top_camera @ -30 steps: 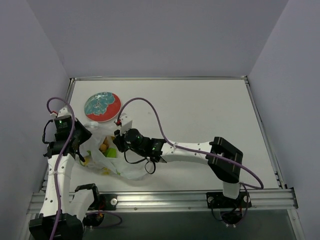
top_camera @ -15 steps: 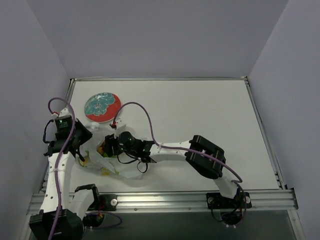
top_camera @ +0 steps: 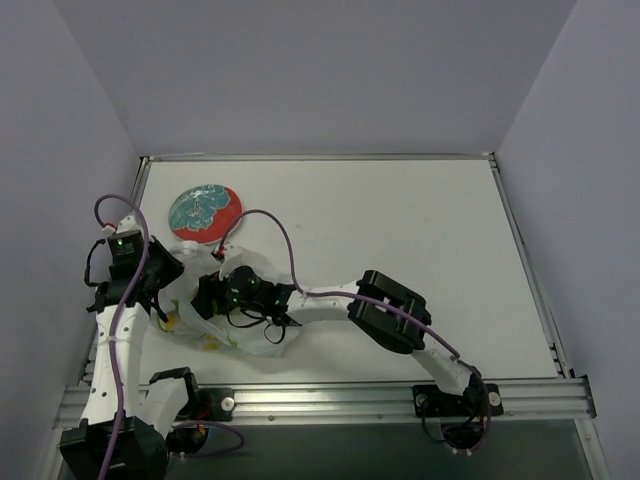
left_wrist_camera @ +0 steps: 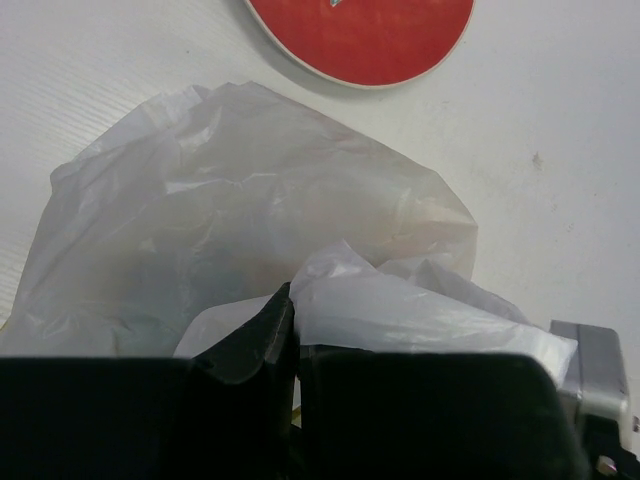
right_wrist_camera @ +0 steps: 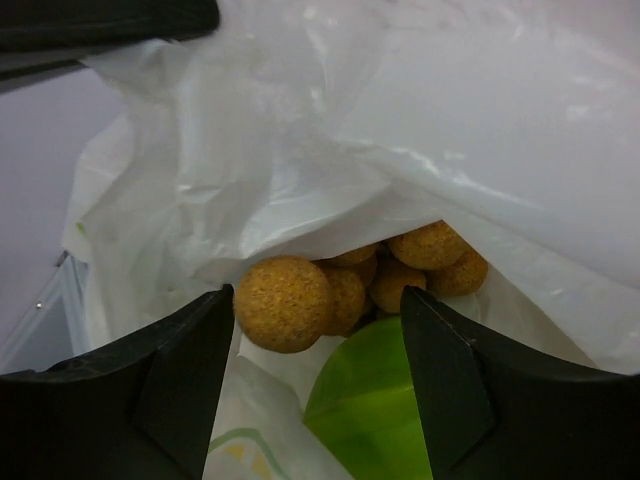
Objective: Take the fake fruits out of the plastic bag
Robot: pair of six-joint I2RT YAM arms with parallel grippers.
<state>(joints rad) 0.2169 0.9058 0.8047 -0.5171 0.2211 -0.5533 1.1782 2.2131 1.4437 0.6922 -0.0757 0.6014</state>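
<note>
The translucent white plastic bag [top_camera: 235, 330] lies at the table's left front. My left gripper [left_wrist_camera: 292, 322] is shut on a fold of the bag [left_wrist_camera: 240, 200] and holds its edge up. My right gripper [right_wrist_camera: 318, 330] is open, reaching into the bag's mouth [right_wrist_camera: 330, 150]. Between its fingers [right_wrist_camera: 455, 390] lie a bunch of orange-yellow round berries [right_wrist_camera: 340, 280] and a green piece [right_wrist_camera: 375, 410]. In the top view the right gripper [top_camera: 212, 295] is inside the bag and the fruits are hidden under it. A yellow bit [top_camera: 172, 322] shows through the bag's left side.
A red-and-teal round plate [top_camera: 204, 213] lies just behind the bag; its red rim shows in the left wrist view [left_wrist_camera: 370, 40]. The left wall stands close beside the left arm. The white table stretches to the right of the bag.
My right gripper has pushed leftward, deeper into the bag's mouth, covering the fruits in the top view. The left gripper has kept its hold on the bag.
</note>
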